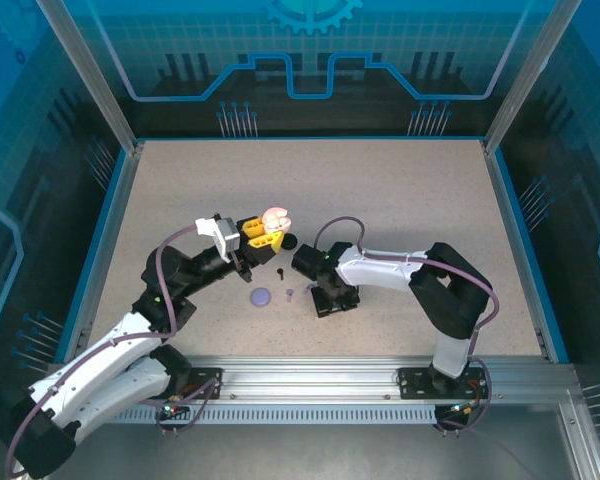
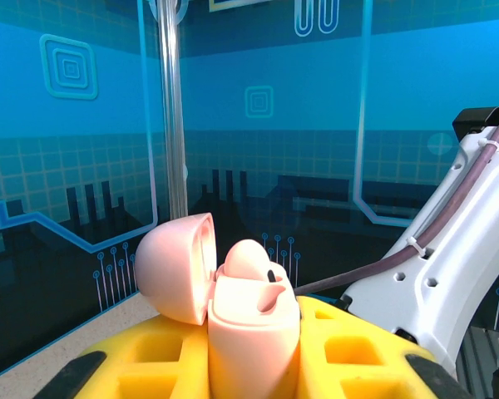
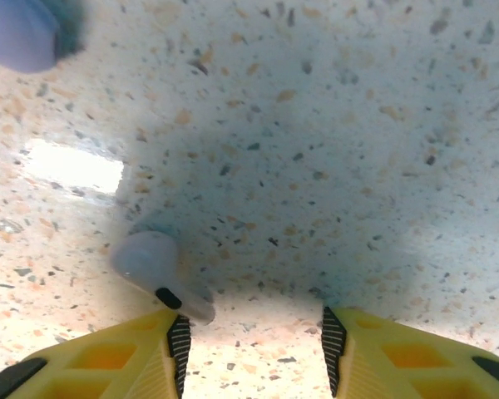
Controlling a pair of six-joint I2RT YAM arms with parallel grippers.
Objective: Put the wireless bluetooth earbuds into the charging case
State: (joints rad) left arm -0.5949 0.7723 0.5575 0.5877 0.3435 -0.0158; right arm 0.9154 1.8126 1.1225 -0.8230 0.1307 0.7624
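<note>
My left gripper (image 1: 260, 236) is raised off the table and shut on an open pale pink charging case (image 2: 254, 332), whose lid (image 2: 176, 266) is swung to the left. One pink earbud (image 2: 248, 259) sits in the case, and the slot beside it is empty. My right gripper (image 3: 254, 341) is open and low over the table with nothing between its fingers. A lavender earbud (image 3: 154, 262) lies just beyond its left fingertip (image 3: 178, 341). In the top view the lavender earbud (image 1: 290, 293) lies left of the right gripper (image 1: 310, 290), and a black earbud (image 1: 280, 271) lies a little farther back.
A round lavender case (image 1: 262, 297) lies on the speckled table (image 1: 400, 200), left of the lavender earbud, and part of another lavender earbud shows in the right wrist view. A black case (image 1: 289, 241) sits beside the pink one. Blue printed panels stand around the table.
</note>
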